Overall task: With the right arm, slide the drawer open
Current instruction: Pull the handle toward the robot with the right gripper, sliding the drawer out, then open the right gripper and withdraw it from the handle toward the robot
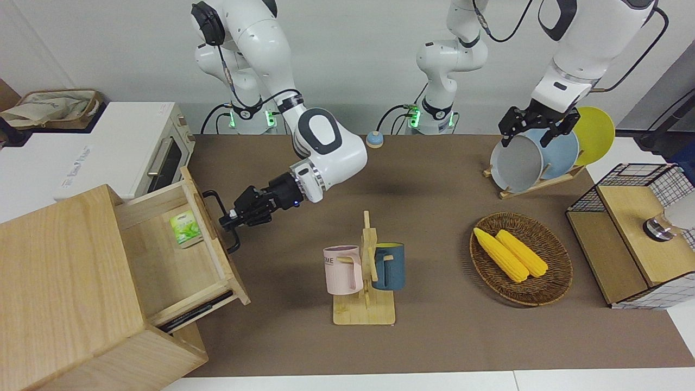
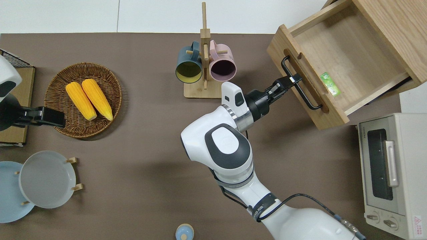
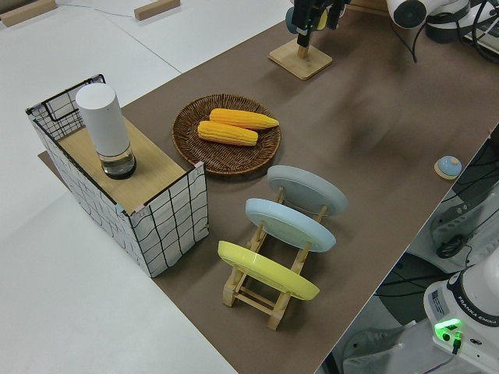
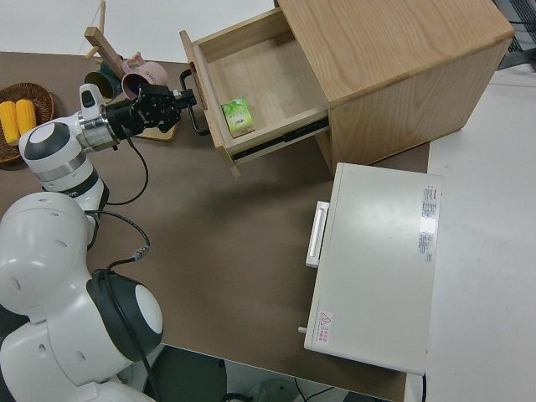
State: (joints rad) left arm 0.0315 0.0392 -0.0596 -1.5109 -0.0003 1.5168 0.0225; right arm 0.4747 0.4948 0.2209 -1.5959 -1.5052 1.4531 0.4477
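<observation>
At the cabinet, the right pincer [image 2: 293, 80] clenches the open drawer's [image 2: 337, 66] handle [image 2: 299, 87], front facing the mug rack [image 2: 204, 71].

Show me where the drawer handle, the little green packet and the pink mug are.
drawer handle [image 2: 300, 87]: overhead view, on the middle of the black bar.
green packet [image 1: 185, 228]: front view, on its printed face, inside the drawer.
pink mug [image 1: 342, 270]: front view, on its outer wall.

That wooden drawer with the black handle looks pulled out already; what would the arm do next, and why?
Probably let go and back away. The light-wood drawer stands well out of the pale-wood cabinet, baring a small green packet, while the right gripper is shut on the black loop handle.
</observation>
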